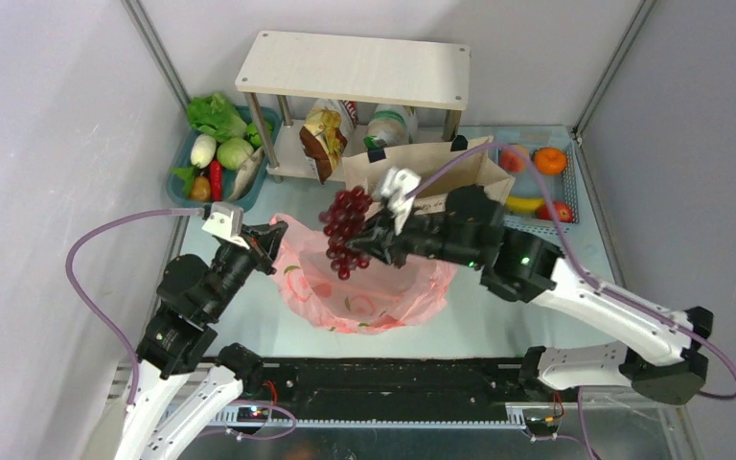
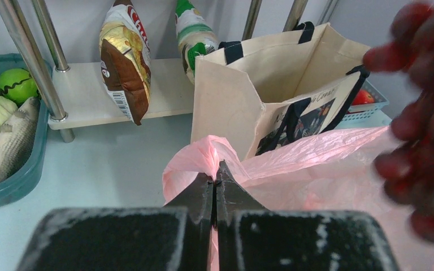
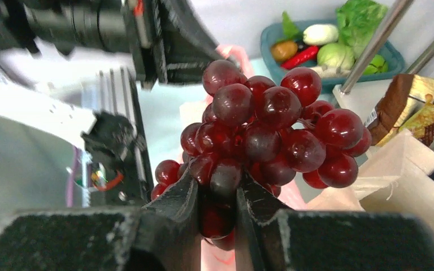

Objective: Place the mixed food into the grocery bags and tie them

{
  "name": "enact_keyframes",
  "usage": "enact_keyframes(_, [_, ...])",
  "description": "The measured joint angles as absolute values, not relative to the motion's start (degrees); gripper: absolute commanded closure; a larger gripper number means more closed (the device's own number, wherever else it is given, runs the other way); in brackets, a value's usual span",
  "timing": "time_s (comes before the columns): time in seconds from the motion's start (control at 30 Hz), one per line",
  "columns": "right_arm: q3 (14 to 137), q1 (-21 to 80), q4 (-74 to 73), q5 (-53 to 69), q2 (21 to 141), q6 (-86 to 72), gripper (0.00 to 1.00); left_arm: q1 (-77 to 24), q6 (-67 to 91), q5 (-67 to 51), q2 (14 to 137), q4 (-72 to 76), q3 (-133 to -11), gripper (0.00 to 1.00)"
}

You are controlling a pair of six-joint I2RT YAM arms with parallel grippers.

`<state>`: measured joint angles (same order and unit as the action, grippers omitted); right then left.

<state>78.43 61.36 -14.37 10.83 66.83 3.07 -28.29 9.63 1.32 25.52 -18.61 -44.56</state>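
Bagging step: right claw [image 3: 217, 195] was clamped on the grapes [image 1: 345, 228], which hung over the pink bag [image 1: 376, 299]. Left claw [image 2: 216, 189] was pinched shut on the pink bag's edge. Next move probably needed the mouth held open, then lowering and release inside.

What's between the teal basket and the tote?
The crisp packet and a green-and-white bottle, both on the low shelf board, sit between basket and tote. The left wrist view shows it best; the top view agrees.
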Motion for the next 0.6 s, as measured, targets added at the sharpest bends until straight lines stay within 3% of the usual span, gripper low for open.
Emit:
enact_keyframes(0.23, [78.41, 72.9, -21.91, -3.03, 74.83, 23.44, 1.0, -28.29, 10.04, 1.3, 25.45, -18.59, -44.53, 1.0])
enact_keyframes(0.4, [78.35, 73.34, -25.61, -11.42, 82.41, 32.25, 1.0, -28.29, 12.19, 0.84, 25.58, -18.76, -44.58, 1.0])
enact_keyframes(0.43, [78.26, 72.58, -26.68, -11.64, 83.37, 33.21, 0.96, -28.29, 12.88, 0.78, 25.87, -19.11, -44.77, 1.0])
enact_keyframes(0.47, [78.11, 71.85, -27.92, -11.53, 83.94, 33.78, 0.91, -28.29, 13.63, 0.75, 26.44, -20.05, -45.34, 1.0])
enact_keyframes(0.5, [77.97, 71.35, -29.21, -11.09, 84.14, 34.33, 0.7, -28.29, 14.13, 0.86, 27.2, -20.75, -46.0, 1.0])
enact_keyframes(0.53, [77.84, 70.67, -30.81, -10.66, 84.12, 34.63, 0.35, -28.29, 14.55, 1.04, 28.08, -21.32, -46.7, 1.0])
enact_keyframes(0.57, [77.84, 70.28, -31.86, -10.41, 84.05, 34.68, 0.09, -28.29, 14.66, 1.28, 28.95, -21.8, -47.4, 1.0])
enact_keyframes(0.6, [77.84, 69.95, -32.82, -10.07, 83.92, 34.46, 0.05, -28.29, 14.85, 1.58, 29.95, -22.11, -48.05, 1.0])
